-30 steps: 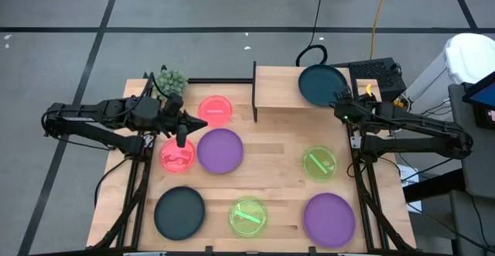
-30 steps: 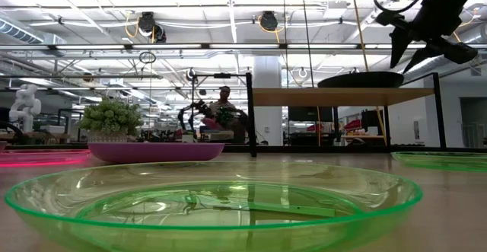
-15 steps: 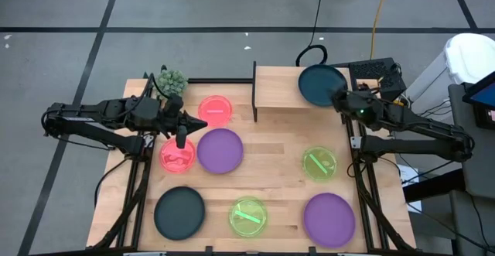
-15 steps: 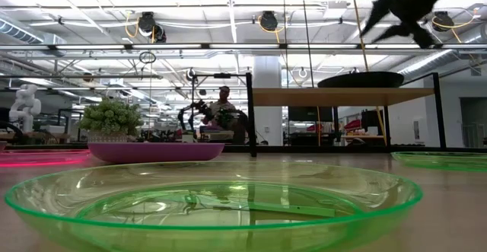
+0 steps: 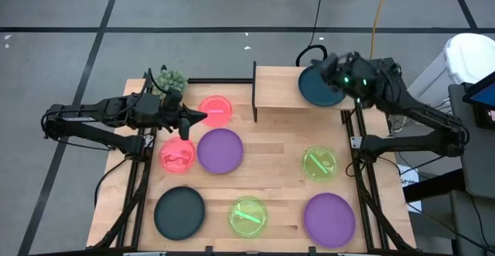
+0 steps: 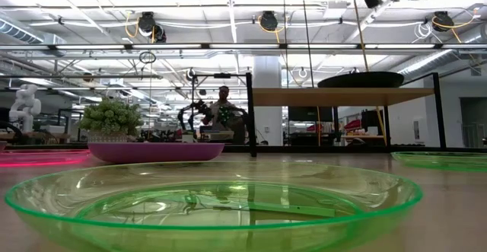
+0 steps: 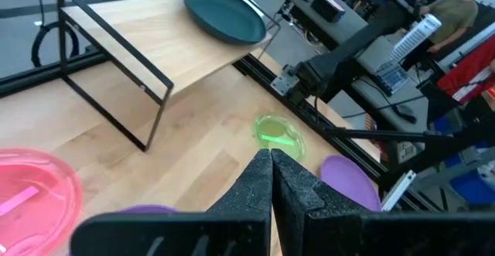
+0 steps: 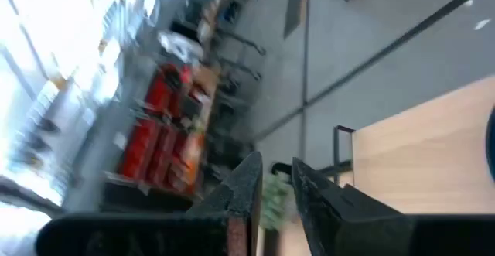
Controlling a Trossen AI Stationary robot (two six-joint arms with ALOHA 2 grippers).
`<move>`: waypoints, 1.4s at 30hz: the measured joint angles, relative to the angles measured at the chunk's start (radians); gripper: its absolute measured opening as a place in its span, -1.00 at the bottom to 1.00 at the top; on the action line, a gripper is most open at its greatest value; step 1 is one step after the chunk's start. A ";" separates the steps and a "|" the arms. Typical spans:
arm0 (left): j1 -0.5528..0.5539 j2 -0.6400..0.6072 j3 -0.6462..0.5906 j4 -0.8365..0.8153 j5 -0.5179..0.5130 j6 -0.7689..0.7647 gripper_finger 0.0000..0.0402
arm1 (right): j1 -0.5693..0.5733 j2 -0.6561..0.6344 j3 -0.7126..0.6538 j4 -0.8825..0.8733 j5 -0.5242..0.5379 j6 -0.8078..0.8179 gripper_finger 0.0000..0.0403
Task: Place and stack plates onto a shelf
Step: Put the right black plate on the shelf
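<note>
One teal plate (image 5: 319, 86) sits on the shelf (image 5: 278, 93) at the table's far edge, while seven more wait on the table (image 5: 271, 171). My right gripper (image 5: 334, 64) hangs above that plate, its jaws narrowly parted and holding nothing. My left gripper (image 5: 203, 117) has its jaws clenched empty beside the pink plate (image 5: 216, 110) near the far left corner. I judge the next move to be reaching down to the teal plate on the shelf.
</note>
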 joint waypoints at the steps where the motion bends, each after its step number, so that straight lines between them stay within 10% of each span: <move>1: 0.003 0.000 0.000 0.000 -0.001 0.000 -0.99 | -0.025 0.029 0.049 -0.050 -0.035 -0.031 -0.74; 13: 0.014 0.000 0.000 0.000 -0.014 0.018 -0.99 | -0.312 0.360 0.302 -0.529 -0.482 -0.411 -0.97; 42: 0.013 0.000 0.000 -0.001 -0.016 0.092 -0.99 | -0.509 0.556 0.262 -0.811 -0.398 -0.770 -1.00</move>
